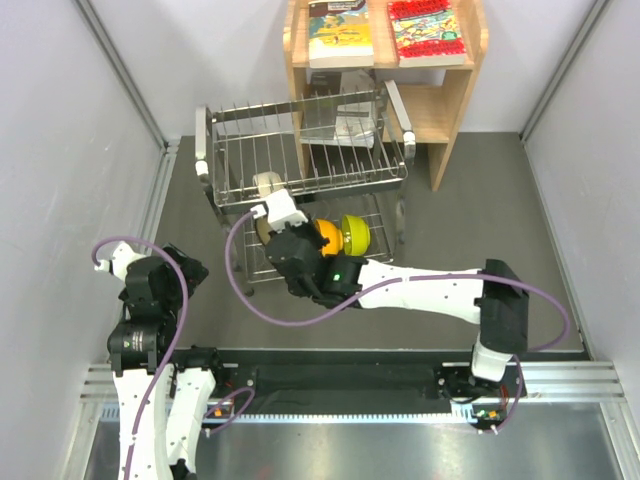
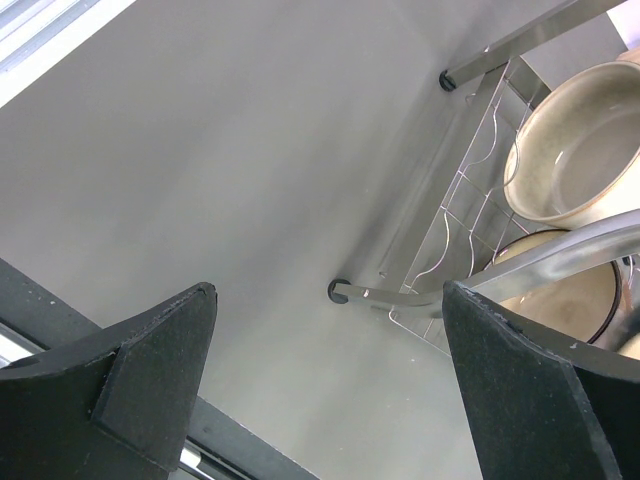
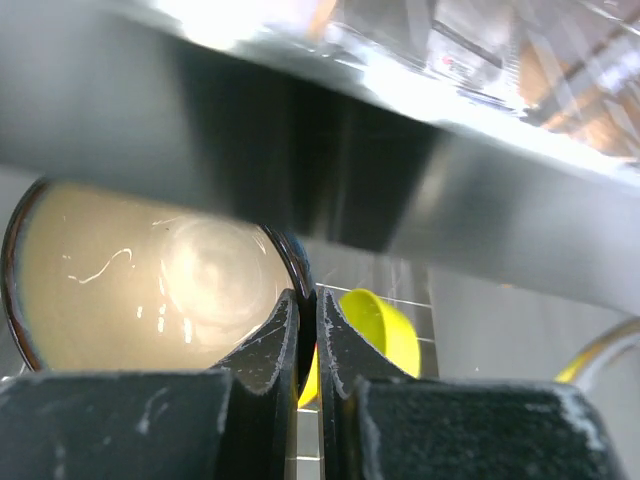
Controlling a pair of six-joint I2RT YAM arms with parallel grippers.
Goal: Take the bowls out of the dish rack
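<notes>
the right gripper (image 3: pixel 308 305), pinching the rim of the pale-inside bowl (image 3: pixel 140 280) on the lower tier of the dish rack (image 1: pixel 300 112) at mid-frame, should draw it out low and level — clear of the upper wires — with the left gripper (image 2: pixel 328 295) hanging spread at lower left.

No text, label, brand or number is legible in any view. Two books, a yellow-and-white cover (image 1: pixel 340 32) and a red cover (image 1: pixel 425 30), lie on top of the wooden bookshelf (image 1: pixel 455 100) at the bench's far edge. Their print is too small and blurred to read.
</notes>
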